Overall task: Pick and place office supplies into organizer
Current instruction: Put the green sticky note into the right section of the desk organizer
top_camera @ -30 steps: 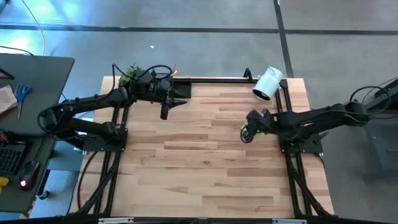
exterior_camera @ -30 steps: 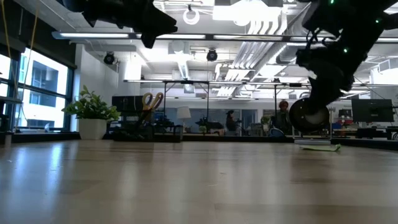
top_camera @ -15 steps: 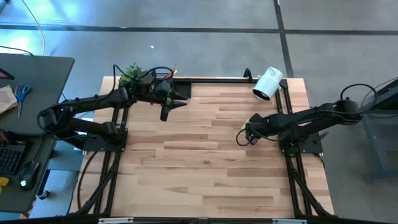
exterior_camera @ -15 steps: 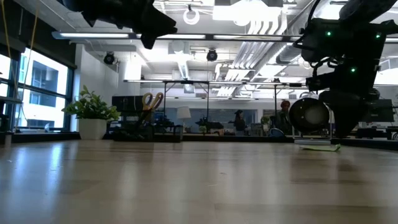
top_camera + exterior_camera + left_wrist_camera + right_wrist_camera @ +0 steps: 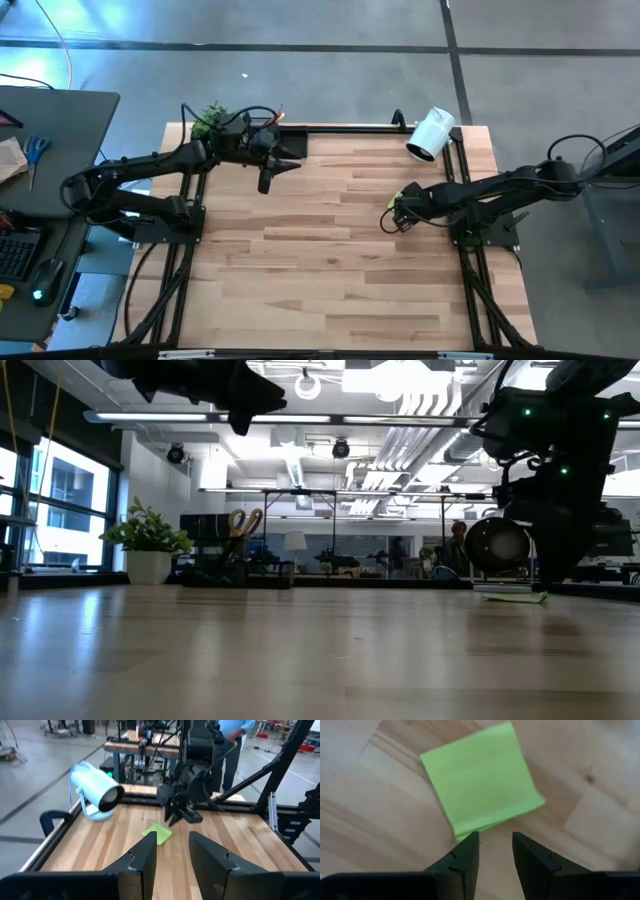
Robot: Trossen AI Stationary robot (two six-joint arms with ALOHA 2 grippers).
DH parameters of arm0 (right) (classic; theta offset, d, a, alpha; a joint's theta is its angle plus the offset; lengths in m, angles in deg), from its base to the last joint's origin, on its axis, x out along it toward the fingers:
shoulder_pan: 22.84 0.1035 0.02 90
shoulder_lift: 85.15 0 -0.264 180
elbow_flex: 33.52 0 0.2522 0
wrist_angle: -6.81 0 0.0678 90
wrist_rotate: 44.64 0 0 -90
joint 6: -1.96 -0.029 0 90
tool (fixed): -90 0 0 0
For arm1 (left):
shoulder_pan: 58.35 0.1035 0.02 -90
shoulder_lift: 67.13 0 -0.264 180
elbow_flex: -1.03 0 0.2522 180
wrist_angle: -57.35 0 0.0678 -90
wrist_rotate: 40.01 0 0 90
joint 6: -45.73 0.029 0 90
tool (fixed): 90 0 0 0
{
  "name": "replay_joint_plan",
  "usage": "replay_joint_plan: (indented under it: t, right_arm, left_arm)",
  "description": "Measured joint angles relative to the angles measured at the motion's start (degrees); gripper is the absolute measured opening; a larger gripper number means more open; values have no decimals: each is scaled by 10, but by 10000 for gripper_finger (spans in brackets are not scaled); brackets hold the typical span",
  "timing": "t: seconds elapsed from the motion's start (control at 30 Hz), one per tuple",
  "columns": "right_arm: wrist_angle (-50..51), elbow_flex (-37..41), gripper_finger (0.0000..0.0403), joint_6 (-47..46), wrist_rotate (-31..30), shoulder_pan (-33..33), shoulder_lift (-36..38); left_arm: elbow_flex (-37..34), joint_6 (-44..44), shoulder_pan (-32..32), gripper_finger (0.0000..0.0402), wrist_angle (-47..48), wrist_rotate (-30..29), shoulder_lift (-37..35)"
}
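Observation:
The lime-green sticky-note pad (image 5: 482, 780) lies flat on the wood on the table's right half, also seen in the left wrist view (image 5: 157, 834) and the low view (image 5: 510, 595). My right gripper (image 5: 492, 842) hangs over it, pointing down, open, with its fingertips above the pad's edge and not touching it. It shows in the high view too (image 5: 390, 215). The black organizer (image 5: 290, 140) stands at the far edge, partly hidden by my left arm, with yellow-handled scissors (image 5: 243, 522) upright in it. My left gripper (image 5: 172, 847) is open and raised beside the organizer.
A white lamp stands on its base at the far right corner, close behind the pad. A small green plant (image 5: 210, 118) stands at the far left corner. Black frame rails (image 5: 455, 170) run along both sides. The middle and near wood is bare.
My right gripper has moved a little toward the table's right and near edge and come down over the green pad, turning from a slant to point straight down. The pad has stayed where it was.

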State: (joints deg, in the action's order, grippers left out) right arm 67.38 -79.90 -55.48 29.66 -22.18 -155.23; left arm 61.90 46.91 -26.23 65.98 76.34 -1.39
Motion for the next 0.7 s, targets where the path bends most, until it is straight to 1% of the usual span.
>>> replay_joint_plan:
  t: [0.13, 0.2, 0.27, 0.43, 0.53, 0.7]
  right_arm:
    - [-5, 0, 110, -27, 43, -4, 0]
    - [-5, 0, 110, -38, 49, -4, -1]
    - [-5, 0, 110, -59, 44, -4, -1]
    - [-36, 2, 110, -105, 8, -4, -1]
    - [-52, 2, 110, -129, 3, -4, -1]
    - [-53, 2, 110, -175, -3, -4, -1]
  left_arm:
    - [0, 0, 0, 101, -27, 0, 0]
    - [0, 0, 0, 101, -44, 0, 0]
    - [0, 0, 0, 101, -68, 0, 0]
    - [0, 0, 0, 101, -139, 0, 0]
    - [0, 0, 0, 101, -181, 0, 0]
    - [0, 14, 1, 101, -249, 0, 0]
